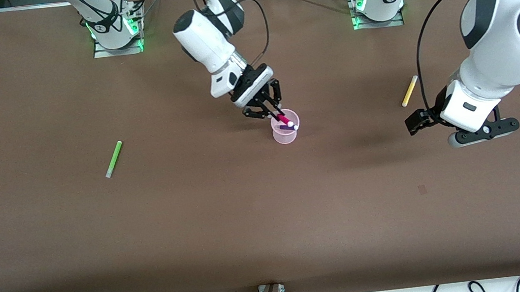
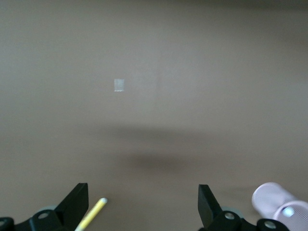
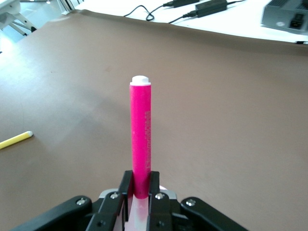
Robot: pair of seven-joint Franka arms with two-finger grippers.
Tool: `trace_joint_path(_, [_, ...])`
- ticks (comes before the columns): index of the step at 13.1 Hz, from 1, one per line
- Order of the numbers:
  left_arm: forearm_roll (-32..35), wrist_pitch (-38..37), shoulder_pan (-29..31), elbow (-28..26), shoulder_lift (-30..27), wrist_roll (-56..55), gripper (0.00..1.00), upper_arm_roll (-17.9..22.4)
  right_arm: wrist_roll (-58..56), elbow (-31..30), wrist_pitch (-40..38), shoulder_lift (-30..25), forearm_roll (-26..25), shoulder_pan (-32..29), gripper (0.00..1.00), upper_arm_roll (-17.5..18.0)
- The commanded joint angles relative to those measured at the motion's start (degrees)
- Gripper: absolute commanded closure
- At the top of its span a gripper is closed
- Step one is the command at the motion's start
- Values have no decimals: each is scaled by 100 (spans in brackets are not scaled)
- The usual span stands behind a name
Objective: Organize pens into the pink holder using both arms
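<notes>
right gripper over cup, pinching pink pen tip-down for dropping beside purple pen. left gripper spread, moving near yellow pen, toward left arm's end from cup; green pen toward right arm's end.

Tabletop: matt brown, smooth. Cup: translucent pink plastic. Pink pen: smooth, slightly glossy plastic. Arm shells: glossy white plastic. Right end effector: matt black.
</notes>
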Motion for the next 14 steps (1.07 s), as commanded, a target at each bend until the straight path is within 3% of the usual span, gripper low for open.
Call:
trace_joint_path(1, [-154, -133, 279, -80, -114, 514, 0, -103, 8, 737, 155, 501, 126, 208, 90, -96])
trace_joint_path(5, [-181, -133, 428, -54, -114, 497, 0, -85, -45, 694, 726, 932, 117, 392, 90, -227])
trace_joint_path(9, [-373, -125, 746, -36, -123, 890, 0, -77, -177, 449, 745, 924, 117, 437, 90, -324])
trace_joint_path(14, [-945, -125, -1140, -62, -526, 1191, 0, 2195, -300, 149, 1052, 907, 117, 454, 90, -377])
